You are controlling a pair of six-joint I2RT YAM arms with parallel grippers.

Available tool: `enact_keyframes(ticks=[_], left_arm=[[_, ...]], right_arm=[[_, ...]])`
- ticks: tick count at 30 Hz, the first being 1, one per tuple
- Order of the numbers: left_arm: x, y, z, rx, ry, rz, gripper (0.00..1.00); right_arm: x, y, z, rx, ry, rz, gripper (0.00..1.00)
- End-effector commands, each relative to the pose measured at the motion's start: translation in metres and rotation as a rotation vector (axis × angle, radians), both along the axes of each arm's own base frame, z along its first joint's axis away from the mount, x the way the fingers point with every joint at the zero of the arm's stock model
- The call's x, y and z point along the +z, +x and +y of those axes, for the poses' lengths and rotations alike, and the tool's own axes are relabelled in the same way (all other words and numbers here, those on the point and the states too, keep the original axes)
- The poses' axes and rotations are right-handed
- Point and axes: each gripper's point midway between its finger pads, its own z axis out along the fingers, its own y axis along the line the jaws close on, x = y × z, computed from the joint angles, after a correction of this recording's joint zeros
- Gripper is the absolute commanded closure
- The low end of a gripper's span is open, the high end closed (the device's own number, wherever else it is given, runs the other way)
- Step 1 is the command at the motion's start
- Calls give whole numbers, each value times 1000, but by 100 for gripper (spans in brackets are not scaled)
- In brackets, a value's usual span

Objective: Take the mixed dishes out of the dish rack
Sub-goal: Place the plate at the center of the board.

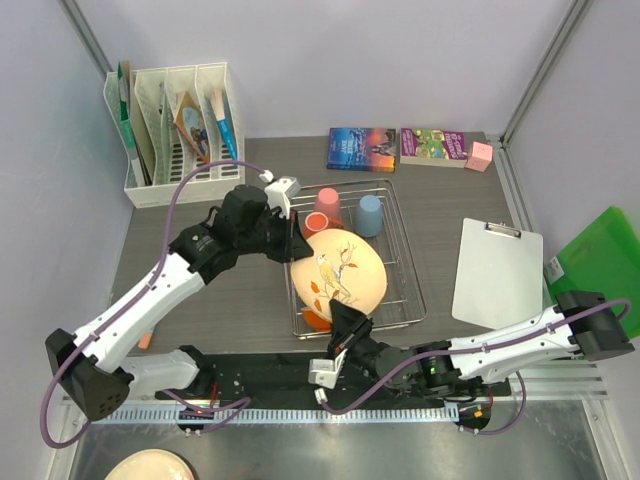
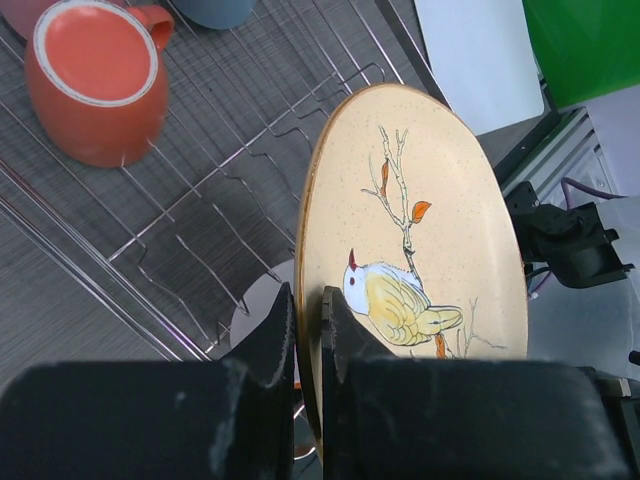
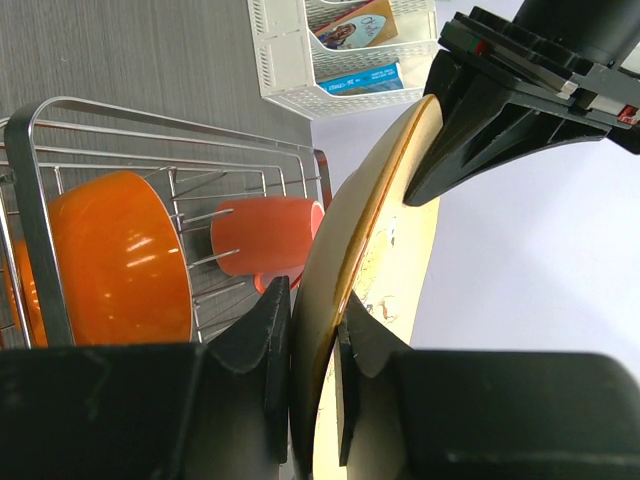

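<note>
The 2 arms match: the left arm and the right arm each have smooth white shell links between chunky black joint housings. A purple cable loops beside the left arm, and a second purple cable trails under the right. A white wrist bracket caps the left arm. The left gripper and right gripper have matte black, wedge-shaped fingers with a dusty sheen. A tiny red mark on one housing may be a label.

No text can be read. Print on the blue book, the purple book and the papers in the white file organiser is too small.
</note>
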Motion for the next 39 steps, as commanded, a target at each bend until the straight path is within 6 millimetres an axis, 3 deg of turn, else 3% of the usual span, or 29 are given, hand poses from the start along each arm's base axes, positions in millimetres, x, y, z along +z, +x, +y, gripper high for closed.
enact_keyframes(ticks=[1,10,12,16,18,19,22,25,27,29,30,31,32,37,39], left_arm=[[-8,-7,-1,-58,21,-37,100],[13,-22,-25,-127,-173,2,100],[13,-27,-29,-149,-200,26,100],[7,-30,-34,-165,-196,91,100],[0,-35,-36,-194,-179,134,91],[-1,-36,-37,-208,-180,144,79],[3,-43,-39,-246,-201,155,54],[8,-44,-38,-248,-210,129,45],[8,-45,-37,-253,-212,128,45],[8,-45,-38,-257,-215,130,58],[5,-43,-38,-247,-210,136,69],[4,-43,-39,-244,-210,137,93],[3,-42,-40,-241,-212,140,100],[14,-42,-44,-252,-277,111,100],[18,-41,-43,-238,-294,92,100]], right_arm=[[49,0,4,-5,152,-39,97],[46,4,-2,-46,127,-69,90],[48,5,-4,-49,131,-72,99],[54,4,-7,-37,132,-72,99],[57,5,-8,-43,130,-79,99],[58,5,-8,-44,126,-87,99],[61,6,-9,-45,124,-96,99],[62,5,-10,-45,118,-103,99],[63,6,-11,-46,120,-105,99],[63,6,-11,-44,122,-105,99],[64,5,-10,-42,129,-106,99],[64,5,-10,-42,129,-105,99],[63,5,-10,-45,130,-103,99],[60,6,-11,-53,141,-95,99],[58,7,-11,-62,156,-84,89]])
